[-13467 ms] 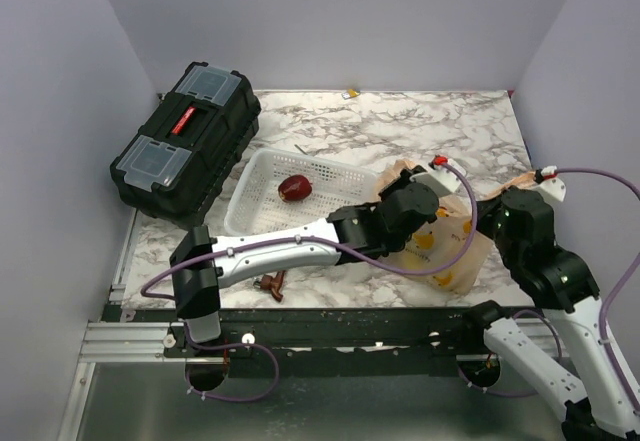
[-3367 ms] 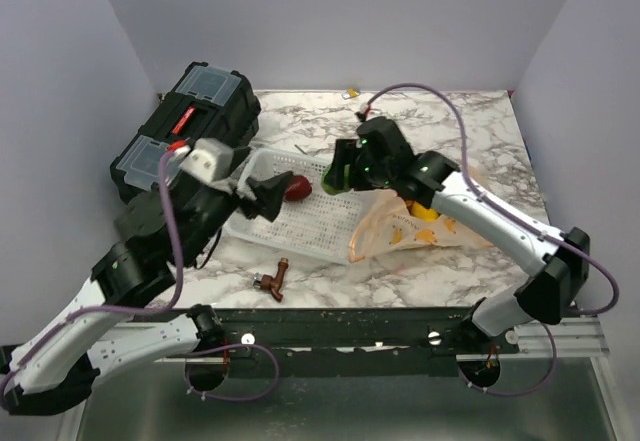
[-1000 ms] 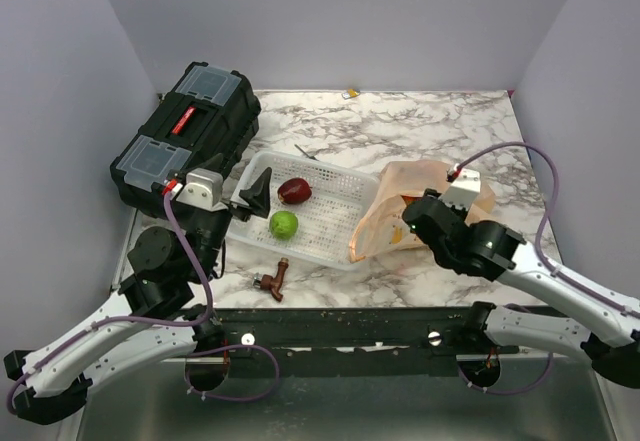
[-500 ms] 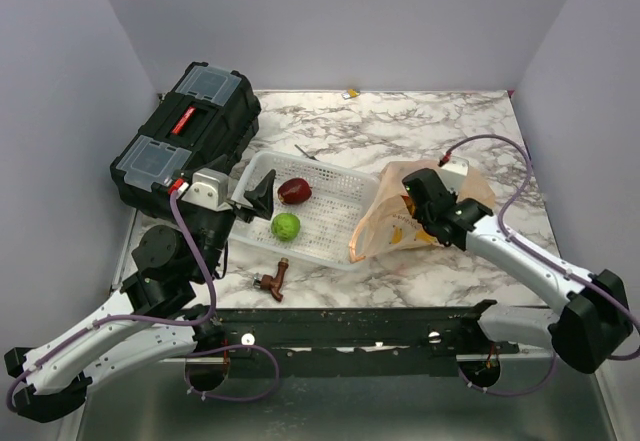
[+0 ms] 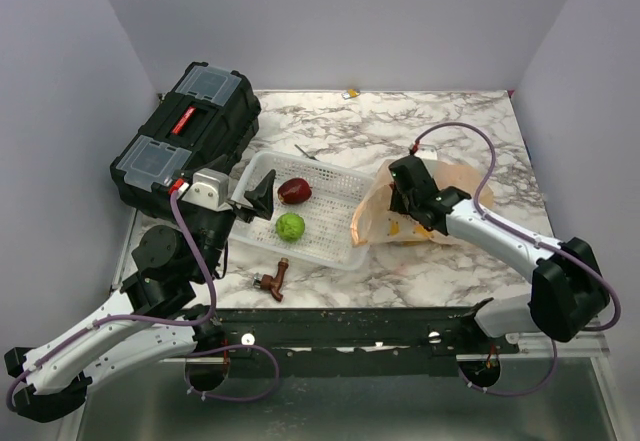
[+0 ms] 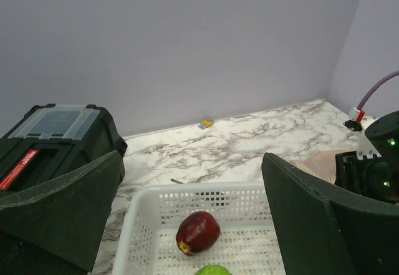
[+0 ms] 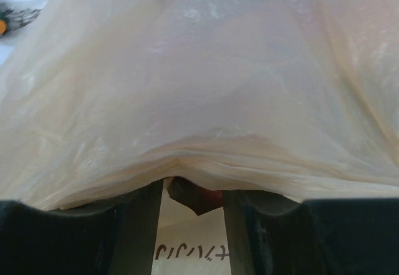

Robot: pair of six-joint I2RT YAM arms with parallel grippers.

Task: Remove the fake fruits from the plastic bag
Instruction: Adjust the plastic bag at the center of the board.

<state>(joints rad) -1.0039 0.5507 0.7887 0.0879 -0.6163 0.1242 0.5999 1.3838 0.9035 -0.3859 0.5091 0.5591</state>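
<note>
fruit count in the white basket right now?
2. A red fruit sits toward the far side and a green fruit toward the near side of the white basket. More may be hidden in the plastic bag; yellow shapes show through it.

Mostly plastic before you, 1 metal piece.
Your plastic bag is thin, translucent and crinkled; 2 glossy smooth fruits (red fruit, green fruit); white perforated plastic basket; matt black toolbox; brown metal tap; polished marble-look tabletop.
</note>
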